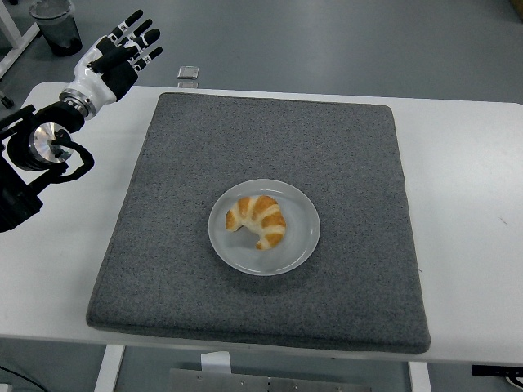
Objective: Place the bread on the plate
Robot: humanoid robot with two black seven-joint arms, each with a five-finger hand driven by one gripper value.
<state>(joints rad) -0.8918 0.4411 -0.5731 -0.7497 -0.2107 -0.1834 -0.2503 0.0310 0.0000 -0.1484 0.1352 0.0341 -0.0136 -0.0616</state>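
Bread point(257, 220) is a croissant, golden brown with paler bands, lying flat on the plate point(301, 242) roughly at its centre, curved with both tips pointing toward the near-left side of the plate. Plate is round, pale grey-white, and sits on the grey mat point(343, 155), a little nearer the mat's front edge than its back edge and about midway across it. Nothing else rests on the plate, and nothing touches the bread. Mat is a dark grey, square-ish textured pad covering most of the white table point(466, 163); bare table shows left, right and along the front of the mat. Left hand point(118, 55) is up beyond the mat's far-left corner, well apart from the plate, raised over the table's far-left edge. Its fingers point(133, 20) are spread and extended, pointing up and away from the plate, holding nothing. White wrist section joins it to the black left arm point(37, 151), which runs down along the table's left side, clear of the mat. Right hand does not show. Beyond the table, past the mat's far-left corner, a small pale object point(189, 73) sits on the grey floor; too small to identify. A dark bin-like container point(57, 24) stands further left of that, at the top-left corner of the view.
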